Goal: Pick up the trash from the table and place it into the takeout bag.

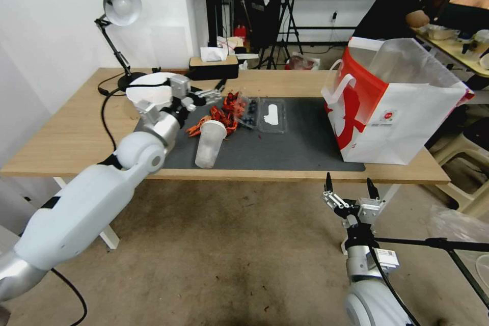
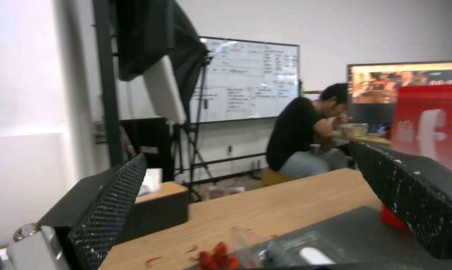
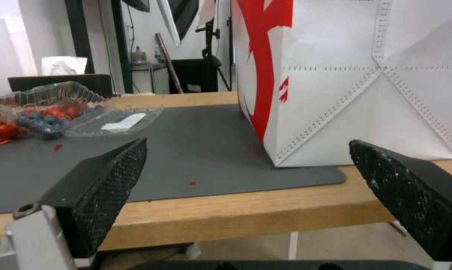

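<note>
left pincer (image 1: 216,96) open over red crayfish shells on surface (image 1: 66,132), frosted cup (image 1: 209,143) upright on mat, takeout bag (image 1: 395,102) at mat's right end, right pincer (image 1: 350,187) open below surface edge

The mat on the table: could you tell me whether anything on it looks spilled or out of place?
Yes. A clear clamshell container lies open on the mat with red crayfish shells strewn beside it, and small red crumbs dot the mat. The frosted cup leans rather than standing straight.
</note>
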